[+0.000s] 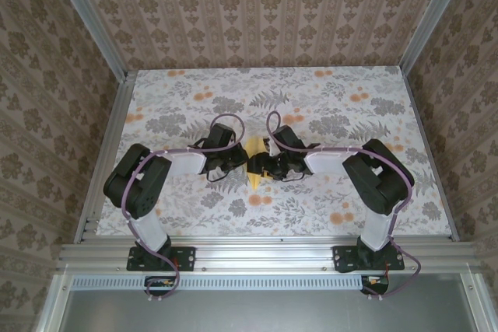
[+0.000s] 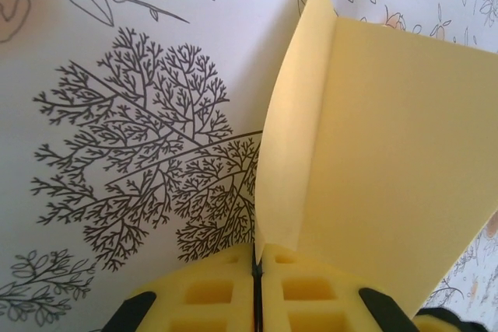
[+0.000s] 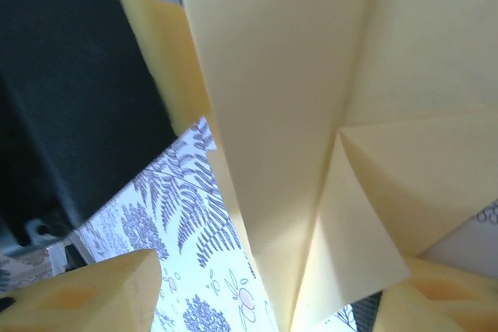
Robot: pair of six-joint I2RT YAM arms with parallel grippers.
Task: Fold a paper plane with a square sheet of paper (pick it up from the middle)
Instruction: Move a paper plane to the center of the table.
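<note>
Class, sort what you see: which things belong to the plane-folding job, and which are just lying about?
Job: partly folded yellow paper; left pincer, shut on it; right pincer, open around it.
Not the job: floral table cover; patterned walls; metal frame.

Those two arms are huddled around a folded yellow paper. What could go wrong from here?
The left gripper is shut on just one edge of the folded yellow paper, so a pull might slip or tear it.
The right gripper sits open around the paper's creases; closing off-line could crush the folds.
In the top view both grippers sit very close together, so they may bump.
</note>
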